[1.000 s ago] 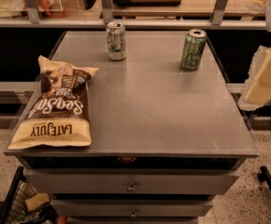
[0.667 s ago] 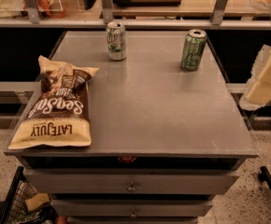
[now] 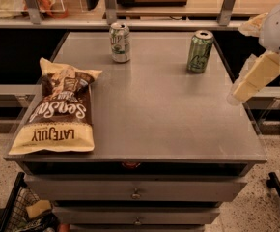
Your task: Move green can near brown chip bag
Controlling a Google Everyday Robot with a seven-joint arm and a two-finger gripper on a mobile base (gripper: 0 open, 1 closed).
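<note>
The green can (image 3: 200, 51) stands upright at the back right of the grey table (image 3: 159, 110). The brown chip bag (image 3: 59, 108) lies flat on the table's left side, its "LATE JULY" end toward the front edge. The two are far apart. My gripper (image 3: 255, 77) shows as a cream-coloured piece at the right edge of the camera view. It hangs over the table's right rim, to the right of and a little nearer than the green can, and touches nothing.
A white-silver can with green lettering (image 3: 120, 42) stands at the back centre-left. A shelf counter (image 3: 178, 6) runs behind the table. Drawers (image 3: 136, 193) sit under the tabletop. A wire basket (image 3: 21, 211) is on the floor at the front left.
My gripper has shifted a little to the left, in over the table's right rim. The cans and the bag have not moved.
</note>
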